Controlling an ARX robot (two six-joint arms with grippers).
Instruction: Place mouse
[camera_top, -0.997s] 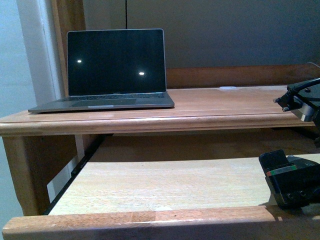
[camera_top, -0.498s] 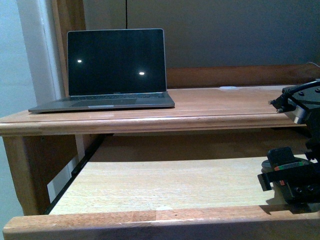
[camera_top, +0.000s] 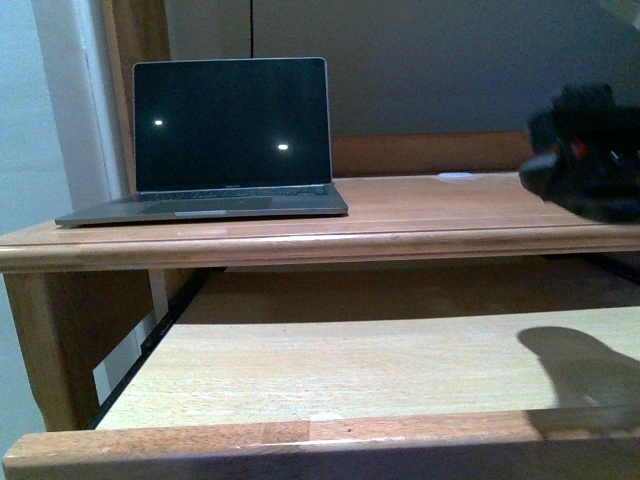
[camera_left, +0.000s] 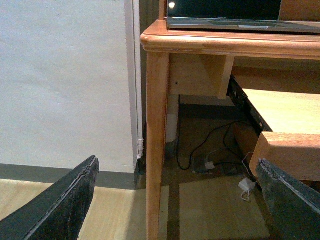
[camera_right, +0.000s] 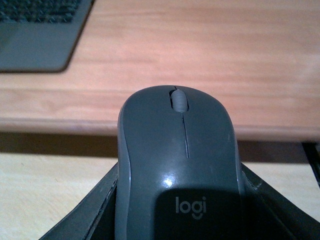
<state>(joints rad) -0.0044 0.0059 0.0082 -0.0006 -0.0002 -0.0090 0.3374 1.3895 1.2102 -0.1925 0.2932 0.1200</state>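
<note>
Holding left gripper (camera_left: 180, 205) low by desk leg (camera_left: 156, 140), jaws spread wide, out of the way. Gripping mouse (camera_right: 180, 170) in right gripper (camera_top: 590, 150) above pull-out tray (camera_top: 330, 370), level with desktop (camera_top: 450, 205). Probably to clear the lip. Likely target: bare wood right of laptop (camera_top: 230, 130).

A light brown wooden worktop (camera_top: 450, 205) with a rounded front edge carries an open grey laptop with a dark screen (camera_top: 232, 125) at its left end, base near the front edge. A small white patch (camera_top: 455, 176) lies far back, too small to tell. Below, a paler wooden pull-out shelf (camera_top: 330, 365) juts forward. Thin dark cables (camera_left: 200, 150) lie on the pale plank floor (camera_left: 115, 215) underneath
</note>
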